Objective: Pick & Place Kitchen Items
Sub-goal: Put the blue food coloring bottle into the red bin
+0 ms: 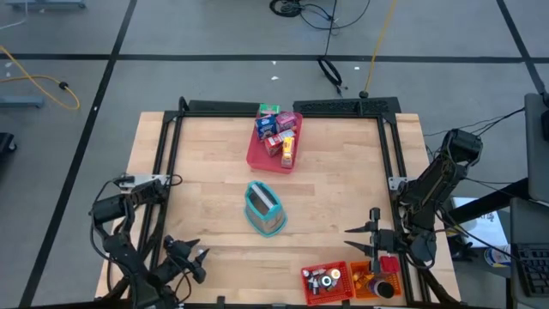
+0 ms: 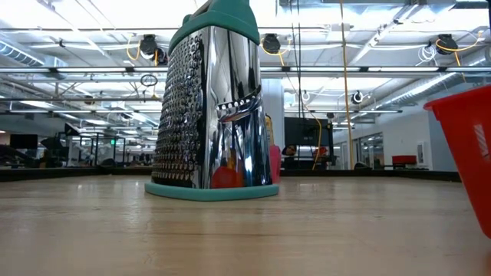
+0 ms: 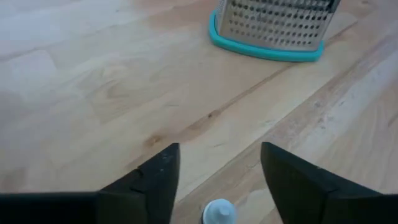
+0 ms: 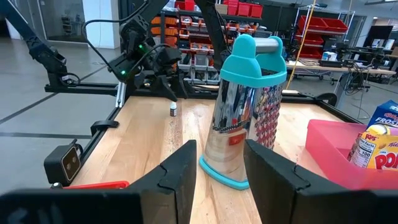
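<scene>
— How far along does this look to you?

— Partway, I'd guess. The pink tray [image 1: 257, 154] at the far side of the surface [image 1: 206, 197] holds several packets [image 1: 276, 130]: red, blue, pink and green ones. Near the front right corner, the red bin [image 1: 319, 292] has a few small pieces in it, and the orange bin [image 1: 364, 290] beside it has something too. The grater [image 1: 263, 209] stands upright in the middle, untouched by either arm.

— And the arms?

— The left end effector [image 3: 217, 168] hangs low over the front left corner, fingers spread, with a tiny white-capped bottle [image 4: 173, 109] standing on the wood just under them. It's gripping nothing; the bottle looks set down there, or about to be picked.

— The right one?

— The right end effector [image 4: 219, 165] sits by the bins, fingers parted and empty, facing the grater.

— Anything you can't make out?

— What's inside the bins is too small to name. From surface height the grater blocks nearly everything behind it, and only a corner of the red bin shows. The bottle is cut off at the edge of the left wrist's view.
</scene>
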`<state>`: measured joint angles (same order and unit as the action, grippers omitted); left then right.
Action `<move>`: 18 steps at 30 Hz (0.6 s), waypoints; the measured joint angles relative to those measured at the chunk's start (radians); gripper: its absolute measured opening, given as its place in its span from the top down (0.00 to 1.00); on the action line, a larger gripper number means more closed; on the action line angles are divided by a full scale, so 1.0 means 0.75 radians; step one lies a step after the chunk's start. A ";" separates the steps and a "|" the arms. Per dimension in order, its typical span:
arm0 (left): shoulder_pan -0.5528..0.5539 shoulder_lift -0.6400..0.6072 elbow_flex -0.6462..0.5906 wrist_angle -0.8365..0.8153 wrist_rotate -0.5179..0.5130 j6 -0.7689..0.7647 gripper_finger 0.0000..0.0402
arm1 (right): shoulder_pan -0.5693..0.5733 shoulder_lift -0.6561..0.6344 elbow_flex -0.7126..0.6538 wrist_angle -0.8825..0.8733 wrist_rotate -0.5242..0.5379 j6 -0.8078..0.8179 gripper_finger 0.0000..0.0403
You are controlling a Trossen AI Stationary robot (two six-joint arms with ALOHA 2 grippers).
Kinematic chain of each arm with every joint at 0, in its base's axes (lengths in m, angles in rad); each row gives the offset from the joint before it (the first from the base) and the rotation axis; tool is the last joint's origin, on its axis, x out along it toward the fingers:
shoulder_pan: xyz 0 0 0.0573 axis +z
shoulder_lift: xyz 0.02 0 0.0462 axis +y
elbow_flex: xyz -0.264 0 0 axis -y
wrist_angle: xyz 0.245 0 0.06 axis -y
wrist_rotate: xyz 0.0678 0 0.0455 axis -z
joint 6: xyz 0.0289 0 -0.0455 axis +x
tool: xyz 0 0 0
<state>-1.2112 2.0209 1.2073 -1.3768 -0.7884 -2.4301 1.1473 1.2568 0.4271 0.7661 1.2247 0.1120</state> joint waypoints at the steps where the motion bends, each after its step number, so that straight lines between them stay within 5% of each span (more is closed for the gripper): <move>1: 0.003 0.000 -0.005 0.015 0.000 0.003 0.42 | 0.000 0.000 0.000 0.000 0.000 0.000 0.69; 9: 0.038 0.000 -0.086 0.212 0.045 0.099 0.29 | 0.000 0.000 0.000 0.000 0.000 0.000 0.69; 18: 0.061 0.000 -0.162 0.408 0.085 0.241 0.34 | 0.000 0.000 0.000 0.000 0.000 0.000 0.69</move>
<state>-1.1656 2.0209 1.0858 -1.0710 -0.7247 -2.2497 1.1471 1.2568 0.4271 0.7661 1.2247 0.1123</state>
